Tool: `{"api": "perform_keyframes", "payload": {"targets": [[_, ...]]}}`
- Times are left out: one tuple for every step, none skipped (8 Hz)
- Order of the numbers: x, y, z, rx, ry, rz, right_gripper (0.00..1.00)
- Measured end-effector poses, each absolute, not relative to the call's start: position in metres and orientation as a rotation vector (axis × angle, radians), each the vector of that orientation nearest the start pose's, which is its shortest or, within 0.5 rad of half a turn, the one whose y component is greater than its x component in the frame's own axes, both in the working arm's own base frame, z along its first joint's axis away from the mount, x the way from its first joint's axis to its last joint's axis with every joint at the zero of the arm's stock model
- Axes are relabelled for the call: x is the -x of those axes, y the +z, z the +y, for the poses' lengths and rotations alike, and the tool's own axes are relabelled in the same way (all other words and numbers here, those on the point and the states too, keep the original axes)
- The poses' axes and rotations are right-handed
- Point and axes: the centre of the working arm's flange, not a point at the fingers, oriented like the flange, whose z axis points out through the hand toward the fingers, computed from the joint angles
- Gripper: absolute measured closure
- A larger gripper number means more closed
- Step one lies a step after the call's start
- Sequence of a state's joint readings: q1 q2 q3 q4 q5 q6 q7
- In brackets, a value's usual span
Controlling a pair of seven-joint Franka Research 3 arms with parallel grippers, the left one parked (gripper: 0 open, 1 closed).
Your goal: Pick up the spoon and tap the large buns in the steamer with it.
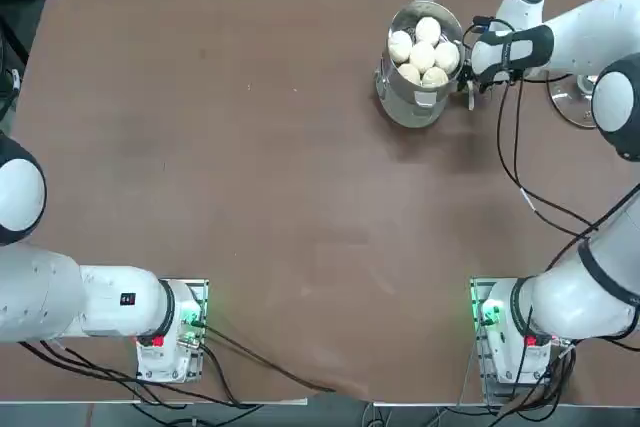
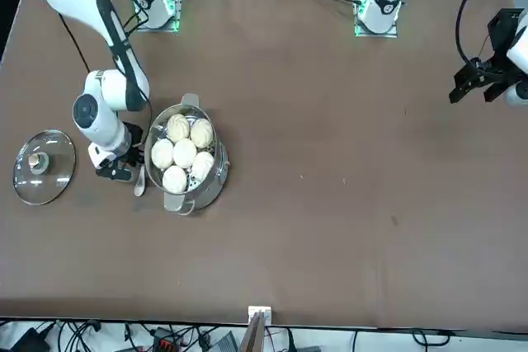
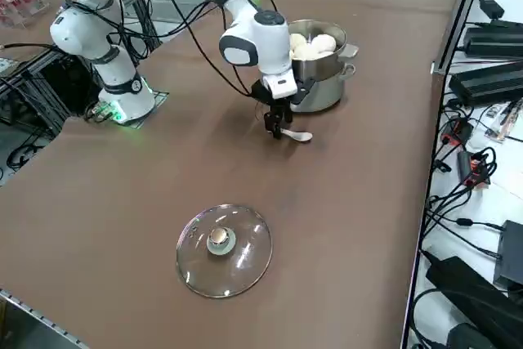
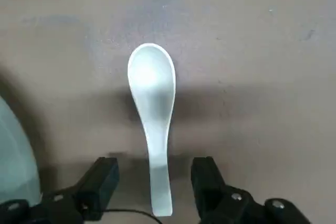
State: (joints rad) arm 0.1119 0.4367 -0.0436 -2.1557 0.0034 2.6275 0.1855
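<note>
So the black two-finger jaws (image 4: pixel 155 187) are spread, with the small white spoon's handle (image 4: pixel 160 184) between them and its bowl pointing away. Best bet: keep it centred, get low, then squeeze gently. The shiny steel steamer (image 2: pixel 216 179) sits just beside the jaws, so mind that wall.

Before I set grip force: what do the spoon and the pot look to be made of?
Spoon: probably glazed ceramic, though hard plastic is possible; it is smooth and white with a soft sheen in the bowl.
Pot: looks like metal, likely stainless steel; silvery grey walls with bright reflections.
</note>
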Motion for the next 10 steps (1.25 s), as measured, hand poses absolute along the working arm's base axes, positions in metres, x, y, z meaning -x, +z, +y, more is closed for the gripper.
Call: {"api": "perform_keyframes", "payload": {"targets": [[-0.5692, 0.1941, 0.0376, 3.149, -0.053, 0.186, 0.17], [-0.5687, 0.1919, 0.0367, 3.149, -0.047, 0.188, 0.18], [-0.5684, 0.19, 0.036, 3.15, -0.042, 0.191, 0.19], [-0.5681, 0.1888, 0.0354, 3.15, -0.039, 0.193, 0.21], [-0.568, 0.1881, 0.035, 3.15, -0.037, 0.198, 0.22], [-0.5683, 0.1883, 0.0346, 3.15, -0.038, 0.205, 0.23], [-0.5692, 0.1885, 0.0346, 3.15, -0.041, 0.208, 0.25], [-0.5692, 0.1867, 0.0346, 3.15, -0.037, 0.209, 0.27], [-0.5694, 0.1846, 0.0346, 3.151, -0.032, 0.21, 0.28], [-0.5703, 0.1846, 0.0346, 3.15, -0.035, 0.21, 0.3]]}}
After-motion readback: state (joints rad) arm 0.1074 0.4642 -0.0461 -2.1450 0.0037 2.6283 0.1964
